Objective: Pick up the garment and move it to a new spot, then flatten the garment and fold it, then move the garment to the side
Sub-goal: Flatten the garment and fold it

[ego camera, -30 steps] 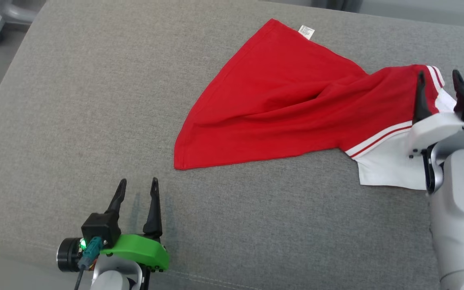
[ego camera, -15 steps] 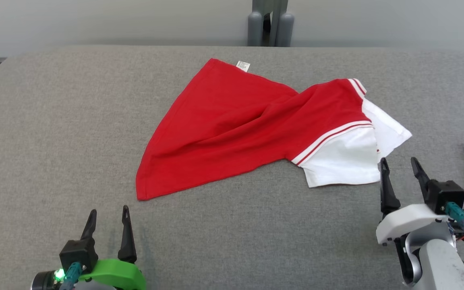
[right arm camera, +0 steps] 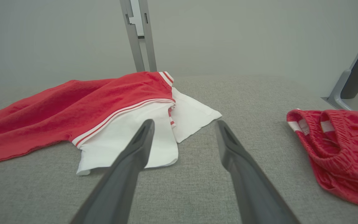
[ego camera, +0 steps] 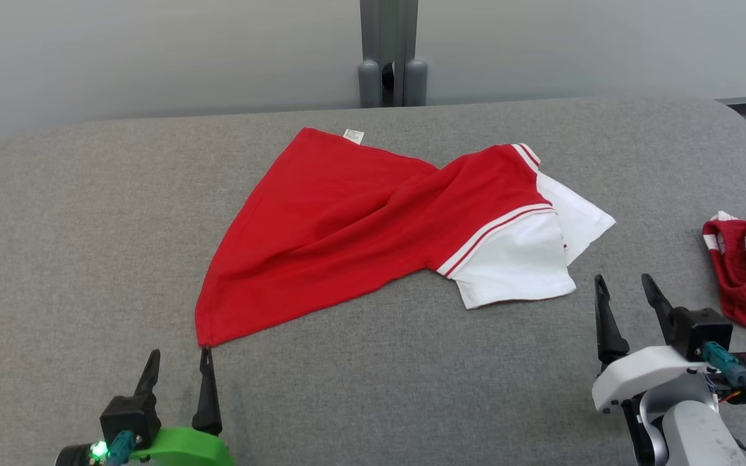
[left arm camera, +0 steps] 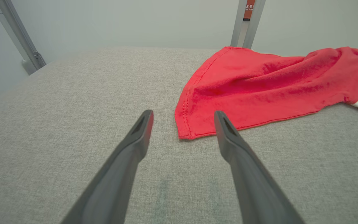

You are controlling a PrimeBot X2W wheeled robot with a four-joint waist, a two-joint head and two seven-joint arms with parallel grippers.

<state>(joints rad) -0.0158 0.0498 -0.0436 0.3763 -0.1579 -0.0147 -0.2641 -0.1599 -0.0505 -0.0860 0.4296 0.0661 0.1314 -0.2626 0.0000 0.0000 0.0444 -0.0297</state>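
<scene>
The left gripper [ego camera: 179,359] and the right gripper [ego camera: 623,285] both sit low at the near corners, jaws spread wide, pointing forward, holding nothing.

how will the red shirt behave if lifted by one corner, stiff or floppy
Probably floppy: the shirt lies in soft folds, so it should hang limp from its near corner. Likely light, since the fabric looks thin. Pushed, it would probably bunch rather than slide on the coarse grey surface.
</scene>
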